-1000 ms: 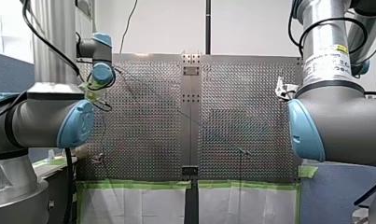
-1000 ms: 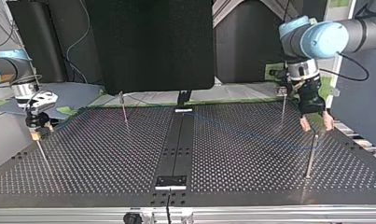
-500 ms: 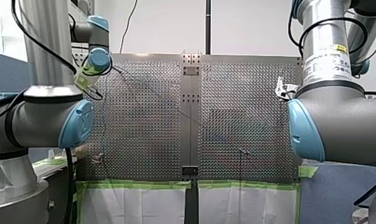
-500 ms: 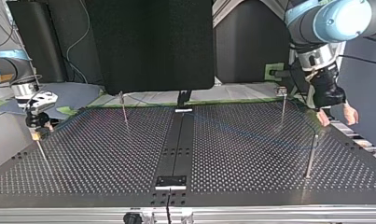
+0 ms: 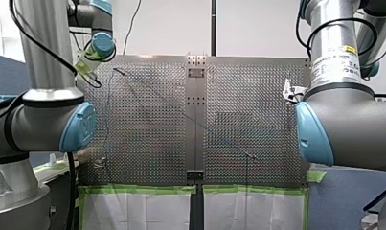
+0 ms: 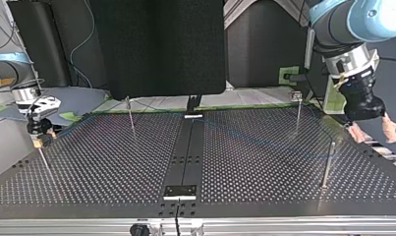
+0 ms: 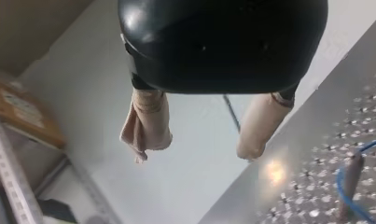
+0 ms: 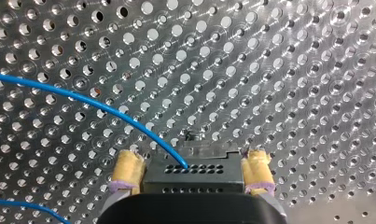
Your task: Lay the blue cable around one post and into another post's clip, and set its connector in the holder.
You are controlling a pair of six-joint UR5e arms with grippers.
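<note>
My left pincer (image 6: pixel 375 132) has lifted out past the bench's (image 6: pixel 112 167) edge at the top view's right. At that view's left, my right pincer (image 8: pixel 191 171) clamps the black connector (image 8: pixel 195 183). The thin blue cable (image 8: pixel 106 109) leaves the connector and runs crosswise over the bench. My left pincer hangs spread, empty.

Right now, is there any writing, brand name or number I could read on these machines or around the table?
No text here can be read.
White label with a yellow patch, on my right arm: print too small to read.
Brown box off the table, in the left wrist view: its pale sticker is blurred.
</note>
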